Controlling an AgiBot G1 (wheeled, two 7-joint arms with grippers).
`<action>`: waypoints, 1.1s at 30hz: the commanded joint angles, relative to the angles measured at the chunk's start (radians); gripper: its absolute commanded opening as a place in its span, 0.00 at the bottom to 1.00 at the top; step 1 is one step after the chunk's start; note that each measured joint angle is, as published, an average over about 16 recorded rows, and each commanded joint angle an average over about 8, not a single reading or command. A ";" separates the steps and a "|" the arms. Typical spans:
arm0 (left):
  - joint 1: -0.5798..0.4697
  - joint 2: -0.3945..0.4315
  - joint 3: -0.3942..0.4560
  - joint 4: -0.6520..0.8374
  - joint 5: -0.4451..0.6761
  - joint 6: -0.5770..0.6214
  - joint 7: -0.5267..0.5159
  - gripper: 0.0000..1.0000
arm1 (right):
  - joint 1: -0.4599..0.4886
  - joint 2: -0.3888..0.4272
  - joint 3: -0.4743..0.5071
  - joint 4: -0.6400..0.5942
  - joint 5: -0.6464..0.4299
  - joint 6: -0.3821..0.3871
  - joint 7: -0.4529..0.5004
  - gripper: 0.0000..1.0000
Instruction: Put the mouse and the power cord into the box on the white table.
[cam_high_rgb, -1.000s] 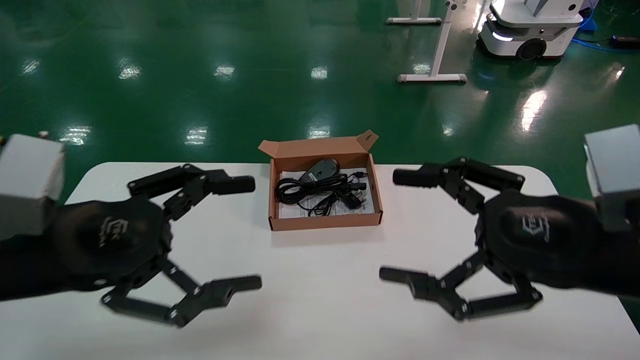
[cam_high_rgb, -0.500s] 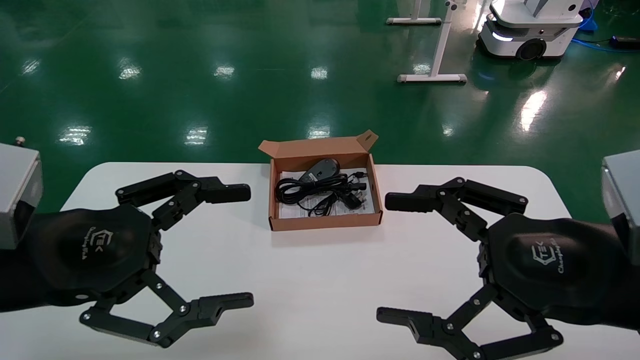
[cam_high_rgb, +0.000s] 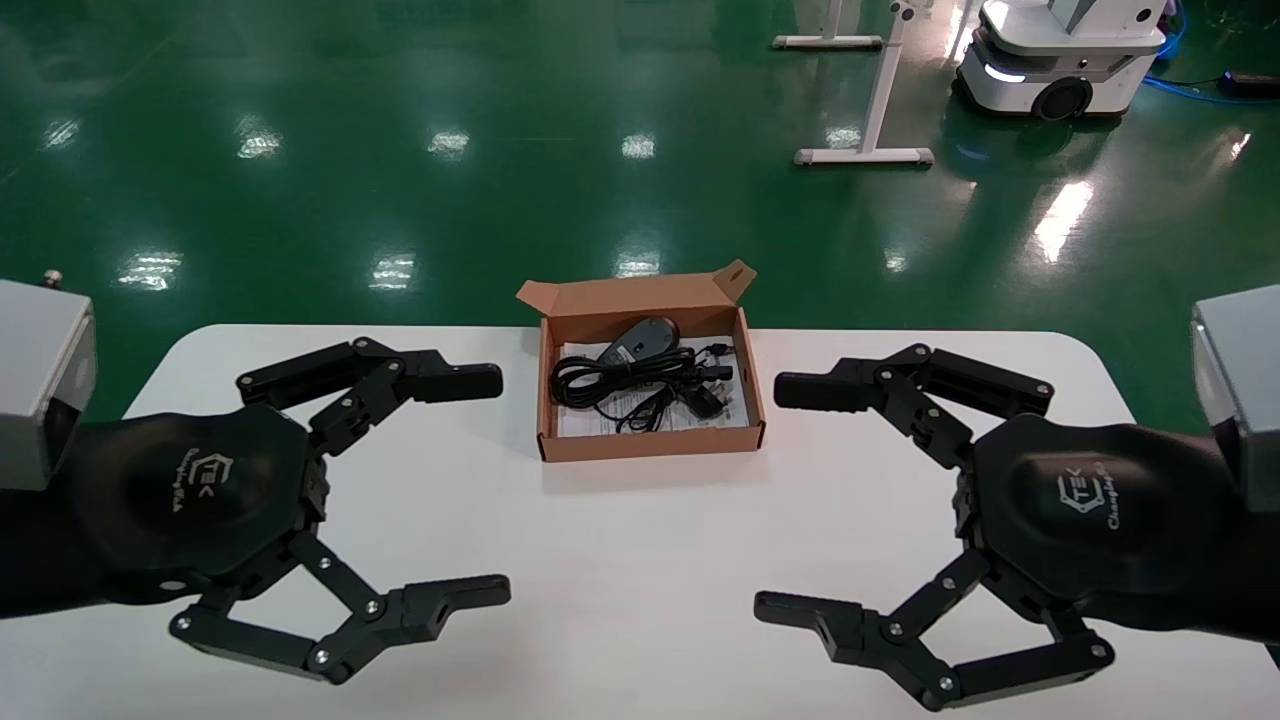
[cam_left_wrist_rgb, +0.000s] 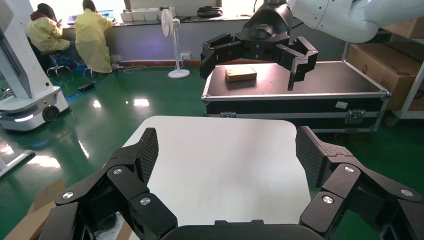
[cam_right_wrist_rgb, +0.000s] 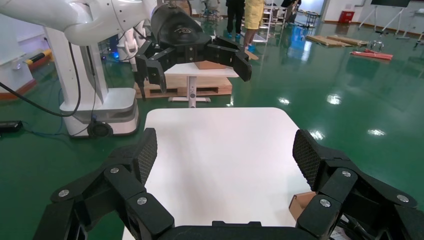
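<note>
While the mouse (cam_high_rgb: 640, 340) and power cord (cam_high_rgb: 625, 385) lie inside the box (cam_high_rgb: 650, 442) on the counter (cam_high_rgb: 620, 560), left claw (cam_high_rgb: 480, 485) and right claw (cam_high_rgb: 785, 500) flank the box, spread wide, holding nothing.

Looked like a robotics lab or factory hall: glossy green floor (cam_high_rgb: 400, 180), wheeled white robot base (cam_high_rgb: 1060, 50), black flight case (cam_left_wrist_rgb: 295, 95), cardboard cartons (cam_left_wrist_rgb: 395, 60), wooden pallet (cam_right_wrist_rgb: 200, 86), yellow-coated workers (cam_left_wrist_rgb: 92, 35) at a far bench.
</note>
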 joint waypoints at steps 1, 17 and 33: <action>0.000 0.001 0.001 0.001 0.001 0.000 0.000 1.00 | 0.001 -0.001 -0.001 -0.002 -0.001 0.000 -0.001 1.00; -0.002 0.002 0.002 0.003 0.002 -0.002 0.001 1.00 | 0.004 -0.002 -0.002 -0.006 -0.004 0.002 -0.003 1.00; -0.002 0.002 0.003 0.004 0.003 -0.003 0.001 1.00 | 0.005 -0.002 -0.003 -0.008 -0.005 0.003 -0.004 1.00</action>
